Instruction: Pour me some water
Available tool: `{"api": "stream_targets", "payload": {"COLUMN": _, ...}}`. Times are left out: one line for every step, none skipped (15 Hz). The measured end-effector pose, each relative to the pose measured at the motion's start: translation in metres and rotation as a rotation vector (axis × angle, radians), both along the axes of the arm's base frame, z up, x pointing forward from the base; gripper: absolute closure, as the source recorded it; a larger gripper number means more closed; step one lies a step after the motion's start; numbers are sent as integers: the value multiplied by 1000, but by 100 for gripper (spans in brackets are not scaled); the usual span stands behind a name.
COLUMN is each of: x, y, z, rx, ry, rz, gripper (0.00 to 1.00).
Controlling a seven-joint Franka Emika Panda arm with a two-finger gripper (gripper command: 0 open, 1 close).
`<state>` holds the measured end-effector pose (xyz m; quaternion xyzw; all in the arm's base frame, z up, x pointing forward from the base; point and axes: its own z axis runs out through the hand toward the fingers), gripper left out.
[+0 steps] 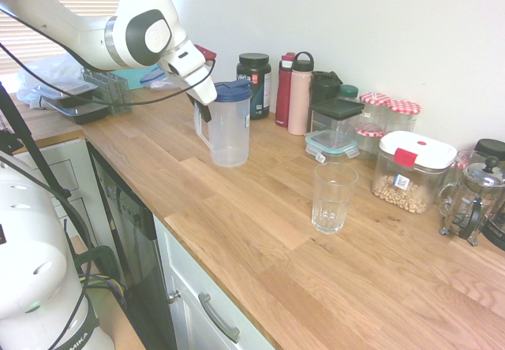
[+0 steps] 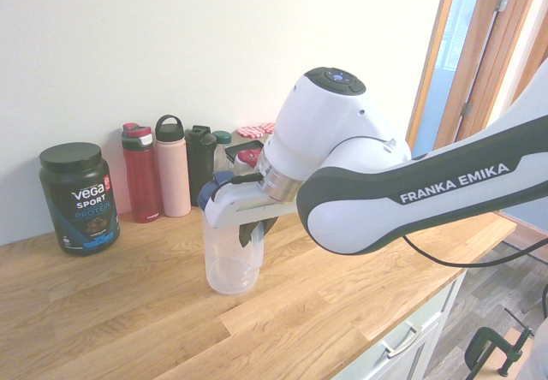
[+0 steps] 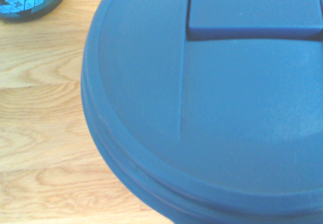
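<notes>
the gripper (image 1: 203, 107) sits at the handle side of the clear pitcher (image 1: 230, 133), angled steeply downward, with its fingers drawn together on the pitcher's handle just under the blue lid (image 1: 233, 91); in the second exterior view the dark fingers (image 2: 247, 230) press against the pitcher's upper wall below the lid rim. the pitcher stands upright on the wooden counter (image 1: 260, 232), its base flat on the boards, and looks nearly clear through its walls. the wrist view is filled by the blue lid from close above, with a raised rectangular flap (image 3: 255, 9) at one edge and a bit of the dark tub's label showing beyond it. out from the pitcher, an empty drinking glass (image 1: 332, 197) stands upright on the counter, well apart from it and nearer the counter's front edge. behind the pitcher, along the wall, stand a dark protein tub (image 1: 254, 84), a red bottle (image 1: 284, 90), a pink bottle (image 1: 300, 94) and a black shaker (image 2: 201, 162), all upright and close together. further along are a small clear box with a dark lid (image 1: 335, 121), jars with red checked lids (image 1: 388, 113), a large container with a white lid holding nuts (image 1: 410, 173), and a french press (image 1: 473, 200) near the far end.
</notes>
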<state>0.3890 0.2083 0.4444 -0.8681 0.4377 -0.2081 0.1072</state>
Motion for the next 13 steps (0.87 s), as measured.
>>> {"api": "stream_targets", "payload": {"x": 2, "y": -2, "z": -4, "rx": -5, "ry": 8, "rz": -2, "gripper": 0}}
{"api": "stream_targets", "payload": {"x": 4, "y": -3, "z": -8, "rx": -7, "ry": 17, "rz": -2, "gripper": 0}}
{"api": "stream_targets", "payload": {"x": 7, "y": -5, "z": -12, "rx": -9, "ry": 25, "rz": -3, "gripper": 0}}
{"api": "stream_targets", "payload": {"x": 8, "y": -6, "z": -16, "rx": -8, "ry": 37, "rz": -5, "gripper": 0}}
{"api": "stream_targets", "payload": {"x": 6, "y": -5, "z": -20, "rx": -11, "ry": 60, "rz": -1, "gripper": 0}}
{"api": "stream_targets", "payload": {"x": 2, "y": -2, "z": -24, "rx": -18, "ry": 90, "rz": 8, "gripper": 0}}
{"api": "stream_targets", "payload": {"x": -4, "y": 2, "z": -26, "rx": -20, "ry": 123, "rz": 21, "gripper": 0}}
{"api": "stream_targets", "payload": {"x": -12, "y": 6, "z": -25, "rx": -16, "ry": 161, "rz": 38, "gripper": 0}}
{"api": "stream_targets", "payload": {"x": -20, "y": 5, "z": -21, "rx": -15, "ry": 207, "rz": 51, "gripper": 0}}
{"api": "stream_targets", "payload": {"x": -30, "y": -1, "z": -12, "rx": -24, "ry": 249, "rz": 56, "gripper": 0}}
{"api": "stream_targets", "payload": {"x": -38, "y": -11, "z": 1, "rx": -32, "ry": 268, "rz": 54, "gripper": 0}}
{"api": "stream_targets", "payload": {"x": -46, "y": -25, "z": 14, "rx": -37, "ry": 273, "rz": 45, "gripper": 0}}
{"api": "stream_targets", "payload": {"x": -53, "y": -41, "z": 26, "rx": -37, "ry": 273, "rz": 33, "gripper": 0}}
